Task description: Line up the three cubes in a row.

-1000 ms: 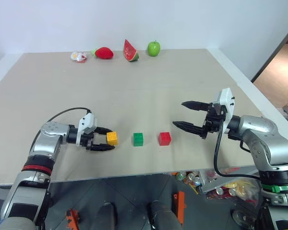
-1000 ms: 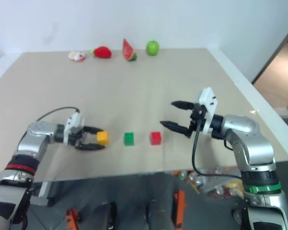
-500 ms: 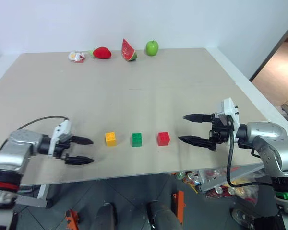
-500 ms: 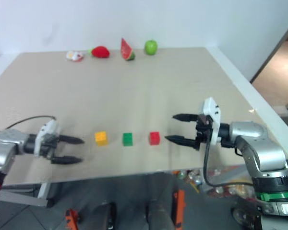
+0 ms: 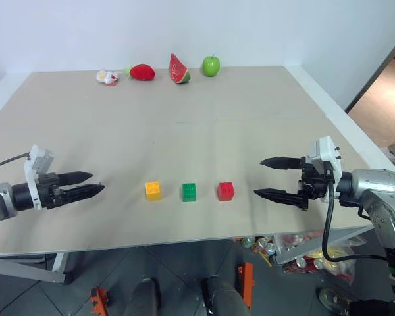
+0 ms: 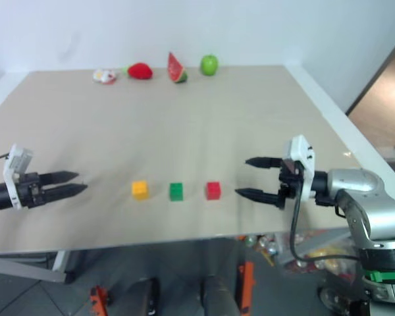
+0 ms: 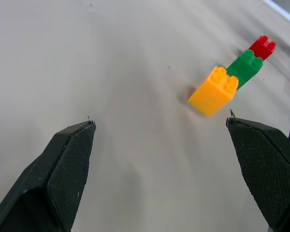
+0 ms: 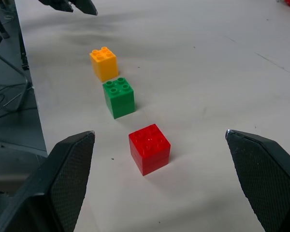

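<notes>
Both empty and wide open, the left gripper [image 5: 85, 184] is pulling away from the yellow cube [image 5: 153, 190], leaving it sitting on the counter [image 5: 204, 125] in line with the green cube [image 5: 189, 191] and red cube [image 5: 226, 191], the right gripper [image 5: 271, 178] hovering nearby.

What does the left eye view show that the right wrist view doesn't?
Left eye view alone: the watermelon slice and green apple along the table's far edge, and both arms from outside. Right wrist view alone: the studs on each cube's top, seen close between the open right tool fingers. Both: yellow cube, green cube and red cube in a row, and the open left tool.
</notes>
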